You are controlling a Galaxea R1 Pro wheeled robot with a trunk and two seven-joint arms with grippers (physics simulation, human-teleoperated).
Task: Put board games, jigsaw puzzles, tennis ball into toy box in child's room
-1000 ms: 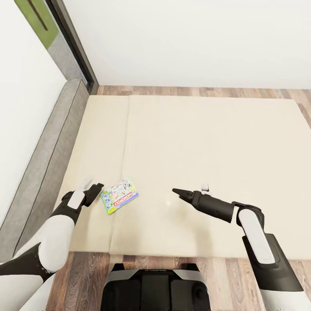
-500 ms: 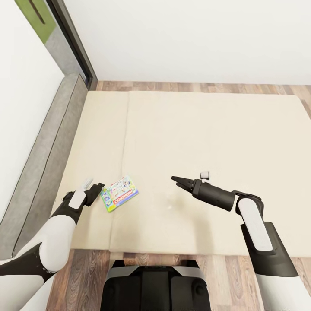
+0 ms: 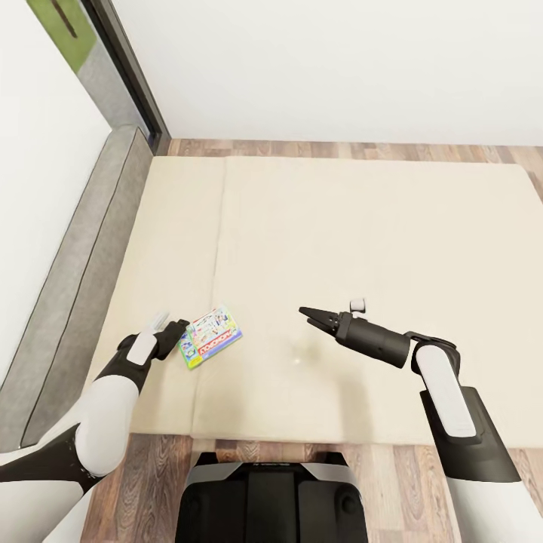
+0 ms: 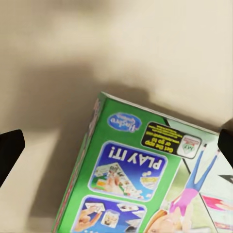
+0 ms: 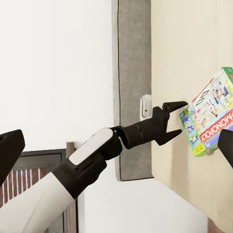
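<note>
Head view, left fingers point(image 3: 178, 329) spread, now nearer board game point(image 3: 210, 337) on bed point(image 3: 362, 226), right fingers point(image 3: 308, 314) parted

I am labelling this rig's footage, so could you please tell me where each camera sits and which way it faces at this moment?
Head view: on the robot's head, facing forward and down over the bed; both arms, left gripper, right gripper and the base show.
Left wrist view: near the left gripper, looking at the board game close up; dark fingertips at both edges.
Right wrist view: near the right gripper, facing across the mattress at the left arm, its open gripper by the game.
All three share the board game.
</note>
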